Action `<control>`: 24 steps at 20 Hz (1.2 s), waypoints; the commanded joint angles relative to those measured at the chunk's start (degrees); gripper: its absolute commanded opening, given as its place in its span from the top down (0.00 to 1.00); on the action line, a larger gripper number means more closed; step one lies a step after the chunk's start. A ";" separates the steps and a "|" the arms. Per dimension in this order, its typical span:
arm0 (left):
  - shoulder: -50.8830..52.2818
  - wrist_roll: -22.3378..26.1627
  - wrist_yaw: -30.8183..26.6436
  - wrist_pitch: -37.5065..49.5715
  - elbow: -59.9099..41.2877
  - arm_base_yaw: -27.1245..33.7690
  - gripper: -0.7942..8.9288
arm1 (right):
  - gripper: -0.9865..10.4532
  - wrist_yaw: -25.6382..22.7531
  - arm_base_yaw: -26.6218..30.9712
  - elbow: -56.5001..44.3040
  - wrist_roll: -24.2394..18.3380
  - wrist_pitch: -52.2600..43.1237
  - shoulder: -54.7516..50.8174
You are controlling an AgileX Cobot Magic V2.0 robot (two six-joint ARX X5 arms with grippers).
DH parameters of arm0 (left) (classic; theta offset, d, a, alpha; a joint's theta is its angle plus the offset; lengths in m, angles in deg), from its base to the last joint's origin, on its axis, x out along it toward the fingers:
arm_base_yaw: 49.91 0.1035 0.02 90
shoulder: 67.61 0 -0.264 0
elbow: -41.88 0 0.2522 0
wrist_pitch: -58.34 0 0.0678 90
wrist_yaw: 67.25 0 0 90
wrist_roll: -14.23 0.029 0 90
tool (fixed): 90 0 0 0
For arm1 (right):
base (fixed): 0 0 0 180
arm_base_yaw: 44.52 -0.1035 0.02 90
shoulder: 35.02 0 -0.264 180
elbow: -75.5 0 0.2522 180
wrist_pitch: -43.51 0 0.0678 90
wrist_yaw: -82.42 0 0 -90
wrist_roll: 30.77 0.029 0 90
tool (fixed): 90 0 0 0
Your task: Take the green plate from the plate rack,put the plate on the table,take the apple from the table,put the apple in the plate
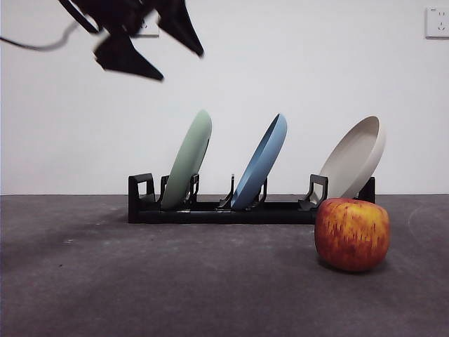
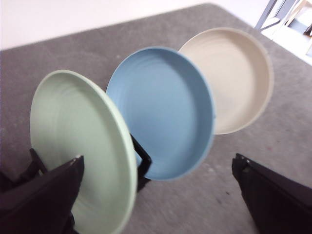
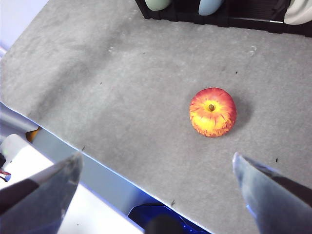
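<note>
The green plate (image 1: 188,161) stands tilted in the left slot of the plate rack (image 1: 224,210). It also shows in the left wrist view (image 2: 78,141). My left gripper (image 1: 181,64) is open and hangs high above the green plate, apart from it; in its own view the left gripper (image 2: 157,161) straddles the green and blue plates. The apple (image 1: 351,234) sits on the table (image 1: 140,281) in front of the rack's right end. My right gripper (image 3: 156,160) is open and empty, high above the table with the apple (image 3: 213,112) below it.
A blue plate (image 1: 261,163) stands in the rack's middle slot and a cream-beige plate (image 1: 358,156) at its right end. The table's near edge (image 3: 97,161) shows in the right wrist view, with the rack (image 3: 243,19) beyond the apple.
</note>
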 commanded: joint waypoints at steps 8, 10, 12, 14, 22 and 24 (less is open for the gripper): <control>-14.51 -0.26 -2.23 6.36 3.04 -0.96 0.35 | 0.34 -0.11 -0.13 0.11 0.42 0.00 0.42; -15.32 -0.20 -2.36 6.32 3.04 -1.42 0.39 | 0.34 -0.11 -0.13 0.11 0.42 -0.02 0.92; -15.41 0.15 -2.86 6.32 3.04 -1.97 0.51 | 0.34 -0.09 -0.13 0.11 0.42 -0.02 1.40; -15.41 0.15 -3.26 6.14 3.04 -2.43 0.64 | 0.34 -0.09 -0.13 0.11 0.39 -0.02 1.73; -15.41 -0.28 -0.11 4.96 3.04 -2.38 0.87 | 0.34 -0.07 -0.13 0.11 0.39 -0.02 1.84; -15.41 -0.31 -0.09 4.92 3.04 -2.38 0.89 | 0.34 -0.07 -0.13 0.11 0.39 0.00 1.84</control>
